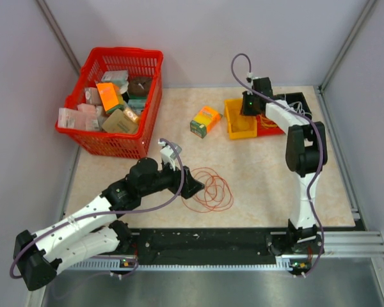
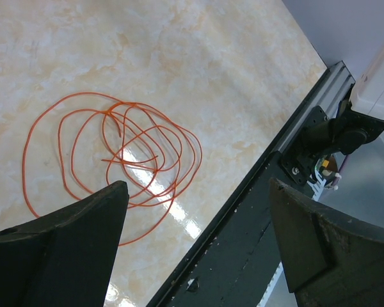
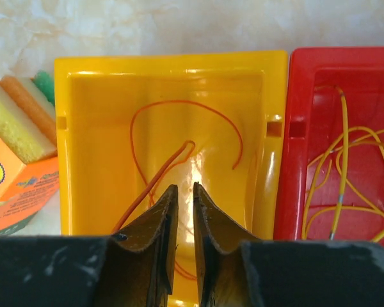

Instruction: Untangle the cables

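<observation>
Gently now: orange strand into the yellow bin

My right jaws hang over the yellow bin [image 3: 166, 61], parted only a slit, and I see nothing caught between them. The orange strand [image 3: 179, 101] lies looped on the bin floor ahead of the tips. One end runs back beside one finger and under it, so I cannot tell whether it is free. I would open wider and lift straight up, watching that the wire does not ride along; it looks hair-thin and springy and holds its curl. The bin is glossy hard plastic, probably slick enough to let the wire slide. Just right of the jaws, a red bin [image 3: 301, 96] holds a yellow cable [image 3: 342, 147] in loose bends. My left jaws gape wide above the counter [image 2: 179, 51], with the orange coil [image 2: 125, 157] lying flat just ahead of one finger on the polished, marble-patterned top.
</observation>
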Tool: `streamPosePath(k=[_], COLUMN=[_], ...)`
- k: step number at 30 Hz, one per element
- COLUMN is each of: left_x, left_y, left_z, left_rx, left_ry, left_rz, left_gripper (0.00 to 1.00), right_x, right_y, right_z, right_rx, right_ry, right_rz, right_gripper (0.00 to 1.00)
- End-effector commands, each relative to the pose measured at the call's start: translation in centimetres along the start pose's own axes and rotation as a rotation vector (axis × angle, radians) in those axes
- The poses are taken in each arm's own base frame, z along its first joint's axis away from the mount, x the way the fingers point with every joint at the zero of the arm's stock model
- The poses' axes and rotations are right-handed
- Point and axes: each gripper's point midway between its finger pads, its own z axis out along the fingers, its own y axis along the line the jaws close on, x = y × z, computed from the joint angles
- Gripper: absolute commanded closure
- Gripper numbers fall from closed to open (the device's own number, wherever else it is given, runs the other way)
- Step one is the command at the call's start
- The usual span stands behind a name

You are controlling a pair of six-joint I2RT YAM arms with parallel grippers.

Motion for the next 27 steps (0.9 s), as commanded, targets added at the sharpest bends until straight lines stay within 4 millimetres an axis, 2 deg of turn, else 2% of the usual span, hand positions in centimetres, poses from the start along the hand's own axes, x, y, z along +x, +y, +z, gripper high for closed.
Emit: streamPosePath(k=[1, 2, 4, 7, 9, 16, 19, 22, 25, 27], left_x=[-2.3, -2.3, -2.1, -1.5, -1.0, 0.0, 0.5, 0.9, 1.1, 1.3], left_y=[-1.5, -1.5, -1.5, -0.9, -0.5, -0.6, -0.5, -0.2, 0.6, 1.8], left_z=[-0.3, -0.3, -0.2, 0.3, 0.8, 2.2, 2.4, 2.5, 2.5, 2.4], left_rx=[0.050, 0.049, 0.051, 0.028, 0.010, 0.027, 0.028, 0.020, -0.023, -0.084], left_ry=[-0.071, -0.067, -0.058, -0.021, 0.005, 0.071, 0.089, 0.092, 0.092, 0.090], left_rz=[0.005, 0.004, 0.003, -0.002, -0.008, -0.031, -0.042, -0.048, -0.050, -0.057], left_gripper=[0.06, 0.06, 0.05, 0.05, 0.05, 0.11, 0.14, 0.18, 0.21, 0.23], right_x=[-2.1, -2.2, -2.1, -2.3, -1.6, 1.1, 1.8, 2.1, 3.5, 5.0], right_y=[0.9, 0.8, 0.6, 0.4, 0.3, -2.7, -3.2, -2.3, -1.7, 0.2], right_z=[-2.8, -3.1, -3.9, -5.8, -6.9, -11.0, -12.8, -14.0, -15.2, -16.8], right_rx=[0.019, 0.035, 0.058, 0.094, 0.128, 0.303, 0.334, 0.290, 0.277, 0.206], right_ry=[0.023, 0.036, 0.053, 0.083, 0.119, 0.181, 0.170, 0.152, 0.162, 0.156], right_rz=[0.003, 0.003, 0.000, -0.008, -0.023, -0.051, -0.046, -0.027, -0.002, 0.003], right_gripper=[0.83, 0.82, 0.69, 0.59, 0.54, 0.41, 0.39, 0.39, 0.39, 0.39])
